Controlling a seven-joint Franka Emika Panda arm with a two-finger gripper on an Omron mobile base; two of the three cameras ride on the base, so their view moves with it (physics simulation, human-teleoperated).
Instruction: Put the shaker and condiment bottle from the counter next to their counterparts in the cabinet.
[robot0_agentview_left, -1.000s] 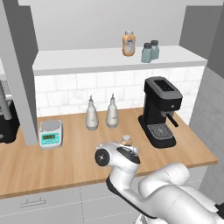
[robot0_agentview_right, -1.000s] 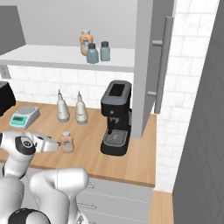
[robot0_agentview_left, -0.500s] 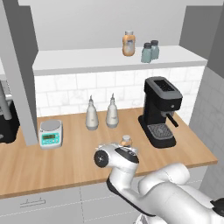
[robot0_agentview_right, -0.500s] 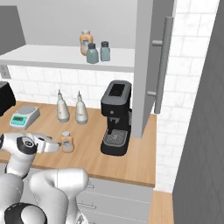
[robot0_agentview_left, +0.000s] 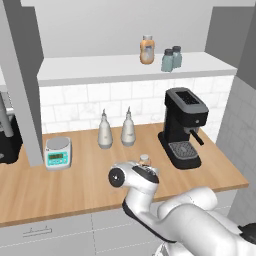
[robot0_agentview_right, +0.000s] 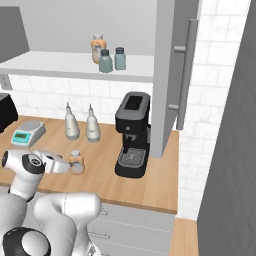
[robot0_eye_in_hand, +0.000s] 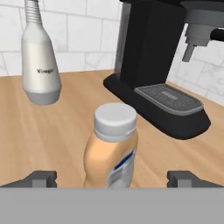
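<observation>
White bottle (robot0_eye_in_hand: 40, 65) in hand view: small dark word on its body, looks like "Vinegar", blurry. Condiment bottle (robot0_eye_in_hand: 113, 151): label with blue-and-white patch, text too small to read. Scale (robot0_agentview_left: 58, 152) in left base view: display digits not legible.

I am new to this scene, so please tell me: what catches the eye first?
The orange bottle stands on the wooden counter, between the open pincer tips. Right behind it is the black coffee machine. Two grey-blue jars and another orange bottle stand on the cabinet shelf.
</observation>
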